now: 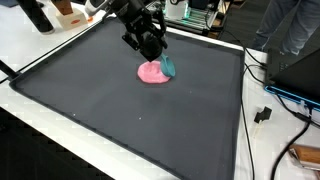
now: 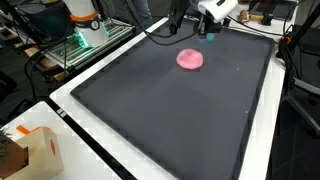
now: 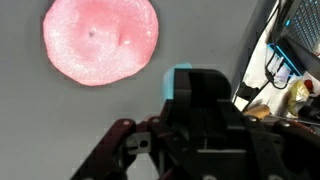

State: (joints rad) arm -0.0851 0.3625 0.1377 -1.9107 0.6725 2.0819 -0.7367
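Note:
A round pink piece of dough (image 1: 151, 72) (image 2: 190, 59) (image 3: 100, 40) lies on the black mat (image 1: 130, 120) (image 2: 170, 120) toward its far side. My gripper (image 1: 160, 60) (image 2: 207, 30) (image 3: 195, 85) hangs just beside the dough's edge, shut on a small teal object (image 1: 168, 67) (image 2: 209, 33) (image 3: 180, 80). In the wrist view only a cyan sliver of that object shows past the dark fingers, to the right of the dough. The object is held well above the mat.
A white border (image 1: 60, 120) frames the mat. Cables and a plug (image 1: 264, 114) lie at one side, near a person (image 1: 295, 30). A cardboard box (image 2: 30, 150) stands at a table corner. An equipment rack (image 2: 80, 35) stands behind.

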